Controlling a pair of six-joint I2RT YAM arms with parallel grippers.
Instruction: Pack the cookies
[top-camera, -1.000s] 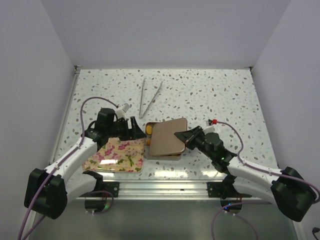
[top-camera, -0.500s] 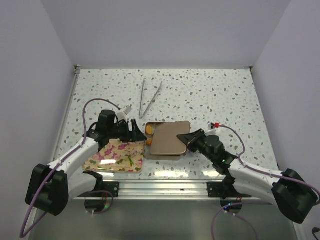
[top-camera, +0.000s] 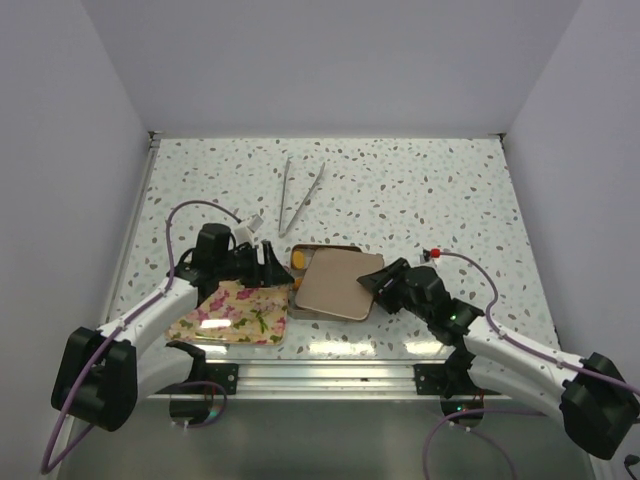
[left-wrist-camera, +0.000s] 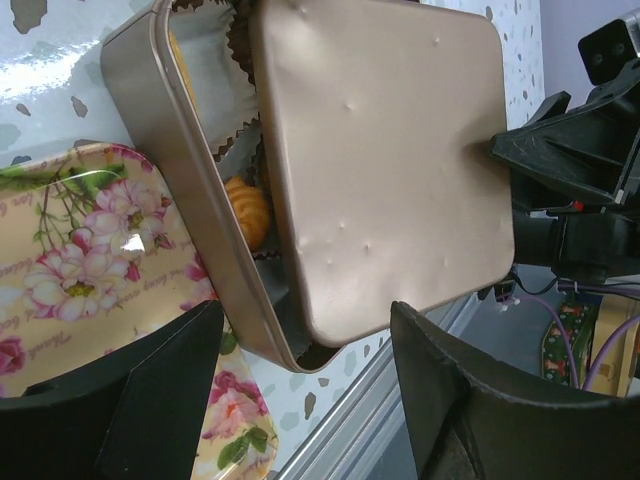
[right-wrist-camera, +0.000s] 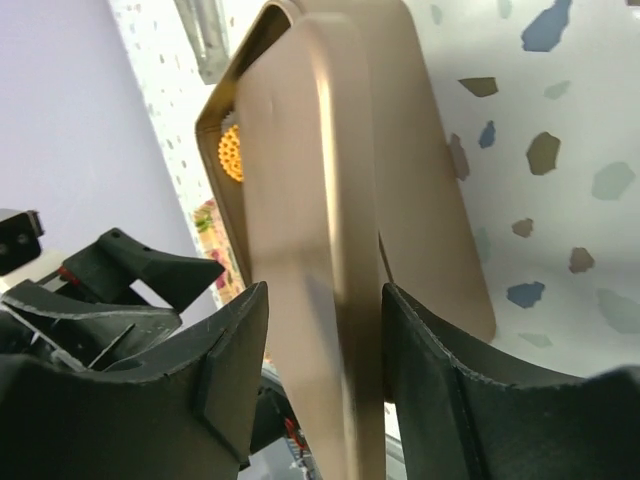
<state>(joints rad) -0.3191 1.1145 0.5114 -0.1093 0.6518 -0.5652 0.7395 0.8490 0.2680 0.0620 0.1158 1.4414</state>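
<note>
A gold tin (top-camera: 322, 247) sits mid-table with its gold lid (top-camera: 335, 283) lying askew over it, leaving the left end uncovered. Orange cookies (top-camera: 299, 263) show in that gap, in paper cups. The left wrist view has one cookie (left-wrist-camera: 248, 210) beside the tin wall (left-wrist-camera: 190, 200) under the lid (left-wrist-camera: 380, 150). My left gripper (top-camera: 275, 262) is open at the tin's left end, fingers apart around its near corner (left-wrist-camera: 305, 400) and gripping nothing. My right gripper (top-camera: 378, 282) is open at the lid's right edge; the lid (right-wrist-camera: 300, 250) stands blurred between its parted fingers (right-wrist-camera: 325, 370). A cookie (right-wrist-camera: 231, 152) peeks out beyond.
A floral tray (top-camera: 235, 312) lies at the tin's left, under my left arm. Metal tongs (top-camera: 298, 195) rest farther back on the speckled table. The table's metal front rail (top-camera: 330, 375) runs in front of the tin's near side.
My right gripper has opened and let go of the lid, which has dropped flatter onto the tin. The right arm has shifted slightly right. The left gripper has barely moved.
</note>
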